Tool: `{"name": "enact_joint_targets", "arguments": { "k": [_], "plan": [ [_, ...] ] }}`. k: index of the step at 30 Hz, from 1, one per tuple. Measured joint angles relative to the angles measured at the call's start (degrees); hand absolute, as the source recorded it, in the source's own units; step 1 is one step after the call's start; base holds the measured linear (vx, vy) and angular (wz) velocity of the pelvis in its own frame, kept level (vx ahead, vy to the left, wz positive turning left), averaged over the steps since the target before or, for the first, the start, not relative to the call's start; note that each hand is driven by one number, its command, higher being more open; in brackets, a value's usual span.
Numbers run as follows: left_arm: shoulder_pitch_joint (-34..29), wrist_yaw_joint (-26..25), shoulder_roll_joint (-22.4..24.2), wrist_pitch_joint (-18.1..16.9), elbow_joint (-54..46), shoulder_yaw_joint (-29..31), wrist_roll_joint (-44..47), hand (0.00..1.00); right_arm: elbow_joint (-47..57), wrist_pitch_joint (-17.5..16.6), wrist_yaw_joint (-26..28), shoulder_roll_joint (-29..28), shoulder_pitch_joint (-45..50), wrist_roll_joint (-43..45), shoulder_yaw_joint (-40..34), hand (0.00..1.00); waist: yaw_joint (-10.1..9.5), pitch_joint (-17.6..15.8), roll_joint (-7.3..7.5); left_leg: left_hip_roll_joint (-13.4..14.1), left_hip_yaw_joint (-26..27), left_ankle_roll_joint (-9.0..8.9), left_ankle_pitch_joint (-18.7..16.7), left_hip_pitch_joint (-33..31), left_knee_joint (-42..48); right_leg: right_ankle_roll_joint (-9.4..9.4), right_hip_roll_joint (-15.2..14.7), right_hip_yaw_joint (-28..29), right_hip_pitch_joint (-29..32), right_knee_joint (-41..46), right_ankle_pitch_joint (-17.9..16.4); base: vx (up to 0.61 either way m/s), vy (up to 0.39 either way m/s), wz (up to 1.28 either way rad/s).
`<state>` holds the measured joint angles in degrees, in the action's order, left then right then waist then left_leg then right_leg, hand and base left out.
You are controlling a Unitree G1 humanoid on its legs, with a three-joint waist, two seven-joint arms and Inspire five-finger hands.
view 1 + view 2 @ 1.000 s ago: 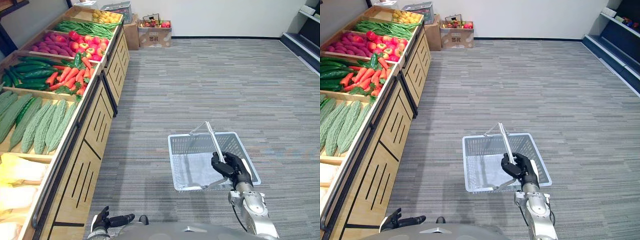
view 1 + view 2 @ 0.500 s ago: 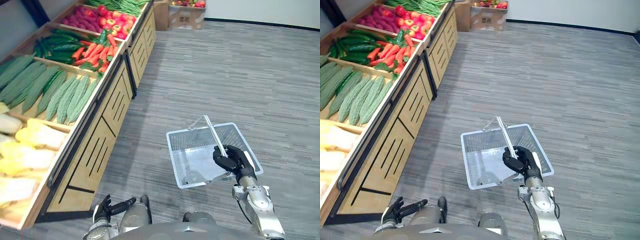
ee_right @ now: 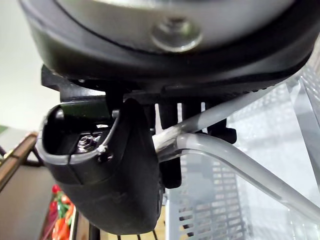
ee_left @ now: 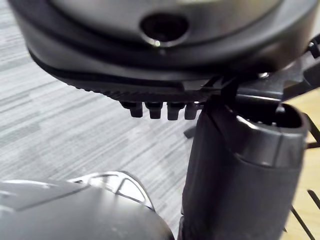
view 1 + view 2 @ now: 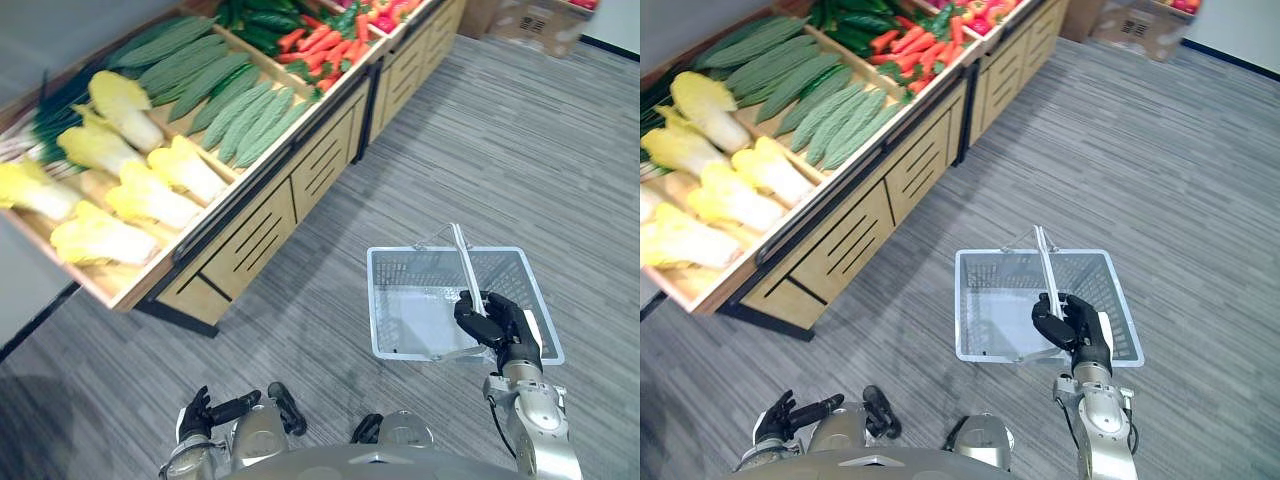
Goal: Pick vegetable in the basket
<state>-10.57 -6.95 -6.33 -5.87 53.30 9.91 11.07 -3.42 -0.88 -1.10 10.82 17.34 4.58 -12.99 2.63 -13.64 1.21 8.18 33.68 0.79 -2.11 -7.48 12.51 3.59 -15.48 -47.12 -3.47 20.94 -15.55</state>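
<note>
Gripped the basket [image 5: 420,272] by its handle [image 5: 464,262] in the clenched right hand [image 5: 496,322], above the floor [image 5: 560,150], well apart from the stand [image 5: 270,205] (no vegetable inside yet). Held the left hand [image 5: 205,413] low, fingers loose. Probably needed the basket level, nearer the cabbages [image 5: 150,195], before reaching.

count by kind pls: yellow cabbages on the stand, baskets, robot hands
yellow cabbages: 6
basket: 1
hands: 2, left hand and right hand
total: 9
</note>
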Motion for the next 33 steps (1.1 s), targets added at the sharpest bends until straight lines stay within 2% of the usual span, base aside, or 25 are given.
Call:
{"name": "enact_joint_targets", "arguments": {
  "k": [2,5,7,9,12,15,19,21,22,23,24,25,26,27,28,29,30,31,32,33],
  "plan": [
    [-0.08,-0.06,0.54,0.0,0.0,0.22,-0.11,1.0,-0.02,0.0,0.02,-0.6,-0.31,-0.02,0.14,0.0,-0.69,0.03,-0.18,-2.21,-0.56,0.21,2.14,0.31,-5.26,0.57,0.29,-0.78,0.58,-2.22,1.8,-0.06,0.139,0.31],
    [-0.16,-0.11,1.03,0.0,0.07,1.26,-0.12,1.0,-0.29,0.01,0.05,-2.2,-0.87,-1.1,2.04,0.0,-1.07,-0.02,-0.17,-3.24,-0.6,1.52,4.21,0.21,-8.19,0.99,1.59,-0.38,1.25,-5.96,4.64,-0.02,0.112,0.01],
    [-0.18,-0.15,1.21,0.0,0.08,1.78,-0.12,1.0,-0.45,0.01,0.09,-2.43,-1.14,-1.4,3.62,0.0,-1.2,-0.1,-0.02,-3.33,0.07,1.55,4.08,0.49,-8.29,1.22,1.71,0.55,1.39,-6.71,5.32,0.0,0.086,-0.26],
    [-0.24,-0.2,0.89,-0.13,0.02,2.2,-0.13,1.0,-2.58,0.01,0.28,-2.9,-2.72,-2.13,7.06,0.0,-1.34,-0.74,0.97,-2.95,2.19,1.52,2.2,1.87,-6.47,1.29,1.07,3.52,1.43,-5.88,5.35,0.01,0.098,-0.52],
    [-0.23,-0.26,0.72,-0.29,-0.7,2.37,-0.16,1.0,-3.49,0.02,0.28,-2.88,-3.1,-2.16,9.39,0.0,-1.9,-1.16,1.57,-1.36,4.65,1.34,-1.13,2.06,-1.93,1.22,0.7,7.37,2.56,-4.7,5.21,0.01,0.056,-0.62],
    [-0.25,-0.27,0.34,-0.25,-1.53,2.39,-0.4,1.0,-3.7,0.03,0.25,-2.86,-3.23,-2.25,10.04,0.0,-1.94,-1.66,2.23,-0.48,6.13,1.4,-2.97,2.02,0.52,1.28,0.49,9.81,3.57,-3.99,5.24,0.02,0.045,-0.43],
    [-0.17,-0.14,-0.86,-0.2,-2.13,2.27,-0.51,1.0,-5.52,0.24,-0.07,-2.79,-4.83,-2.61,10.57,0.0,-0.97,-2.43,3.67,0.83,6.67,1.35,-6.85,1.74,5.32,2.03,0.06,11.38,3.39,-3.5,5.19,0.03,0.052,-0.21],
    [-0.14,0.0,-0.96,-0.2,-2.2,2.19,-0.62,1.0,-5.52,0.33,-0.5,-2.62,-4.76,-2.61,10.56,0.0,-0.93,-2.57,3.93,0.71,6.38,0.65,-9.89,1.58,7.7,2.66,-1.72,11.32,3.43,-0.86,3.5,0.06,0.107,0.06],
    [-0.14,0.1,-0.97,-0.18,-2.23,2.12,-0.98,1.0,-5.56,0.56,-0.65,-2.62,-4.67,-2.61,10.54,0.0,-0.87,-2.66,4.19,-0.07,5.44,0.47,-12.01,1.58,9.46,3.19,-3.77,11.13,3.37,2.14,1.82,0.07,0.115,0.3],
    [-0.08,0.14,-1.07,-0.17,-2.28,1.69,-2.05,1.0,-5.68,0.69,-0.74,-2.58,-4.55,-2.63,10.51,0.0,-0.64,-2.72,4.46,-1.75,3.29,0.94,-13.76,1.6,10.29,2.86,-6.29,11.17,3.32,6.94,0.78,0.13,0.167,0.4],
    [-0.06,0.14,-1.12,-0.17,-2.27,1.47,-2.63,1.0,-5.89,0.87,-0.81,-2.59,-4.52,-2.66,10.48,0.0,-0.45,-2.73,4.46,-2.41,2.59,1.57,-14.27,1.83,10.51,2.5,-7.48,11.71,4.1,10.52,0.96,0.1,0.116,0.58],
    [-0.07,0.14,-1.38,-0.12,-2.26,0.97,-2.76,1.0,-5.94,1.52,-0.93,-2.6,-4.19,-2.98,10.3,0.0,0.08,-2.73,4.36,-3.22,0.98,2.23,-15.02,2.11,11.02,0.06,-9.28,14.69,6.03,16.82,2.39,0.14,0.151,0.91],
    [-0.2,0.11,-1.49,0.07,-2.16,0.09,-2.79,1.0,-5.97,1.76,-0.95,-2.69,-3.16,-3.67,10.2,0.0,1.04,-2.75,3.89,-3.54,-2.12,2.87,-16.15,2.42,12.17,-5.26,-9.32,22.04,9.83,25.07,6.35,0.17,0.139,1.29],
    [-0.25,0.04,-1.53,0.56,-2.16,-0.13,-2.77,1.0,-5.97,1.8,-0.95,-3.0,-1.71,-3.69,10.13,0.0,1.51,-2.9,3.79,-3.53,-5.06,3.11,-16.83,3.25,13.19,-4.68,-6.81,30.59,12.2,29.29,5.7,0.2,0.112,1.27],
    [-0.29,-0.01,-1.56,0.89,-2.14,-0.13,-2.78,1.0,-5.97,1.8,-0.97,-3.21,-1.03,-3.69,10.04,0.0,1.6,-2.89,3.76,-3.5,-6.52,3.15,-17.15,3.59,13.57,-4.01,-5.31,33.93,12.79,29.52,4.63,0.31,0.014,1.39],
    [-0.42,0.01,-1.84,1.14,-2.07,-0.14,-2.95,1.0,-5.92,1.8,-0.85,-4.4,-0.06,-3.68,9.78,0.0,2.07,-3.03,3.41,-3.52,-9.65,3.02,-17.59,4.27,14.13,-3.04,-2.02,39.94,14.19,26.72,2.22,0.35,-0.075,1.22],
    [-0.39,0.02,-2.04,1.14,-2.08,-0.27,-3.46,1.0,-5.78,1.75,-0.75,-5.33,-0.24,-3.63,9.56,0.0,2.29,-2.95,3.54,-3.48,-11.65,2.86,-17.69,4.31,14.22,-2.3,0.06,43.14,15.35,22.84,1.48,0.29,-0.082,1.15],
    [-0.24,0.0,-2.25,1.14,-2.06,-0.58,-3.94,1.0,-5.6,1.71,-0.65,-5.86,-0.36,-3.62,9.34,0.0,2.3,-2.94,3.54,-3.44,-12.93,2.8,-17.72,4.28,14.2,-1.98,1.66,45.45,16.1,19.51,1.37,0.27,-0.143,0.99],
    [0.22,0.0,-2.78,1.14,-2.02,-1.17,-4.79,1.0,-5.02,1.64,-0.56,-6.69,-0.18,-3.55,8.67,0.0,2.44,-2.97,3.41,-3.4,-16.0,2.41,-17.9,4.11,14.13,-1.21,4.78,50.87,17.32,12.8,1.82,0.25,-0.179,1.23],
    [1.0,0.01,-3.27,1.12,-1.42,-2.31,-4.97,1.0,-4.43,1.62,-0.53,-6.88,0.0,-3.44,7.94,0.0,2.65,-2.93,3.48,-3.45,-18.98,1.18,-18.36,4.28,14.3,0.98,7.52,56.44,17.89,7.21,3.15,0.31,-0.231,1.33]
  ]
}}
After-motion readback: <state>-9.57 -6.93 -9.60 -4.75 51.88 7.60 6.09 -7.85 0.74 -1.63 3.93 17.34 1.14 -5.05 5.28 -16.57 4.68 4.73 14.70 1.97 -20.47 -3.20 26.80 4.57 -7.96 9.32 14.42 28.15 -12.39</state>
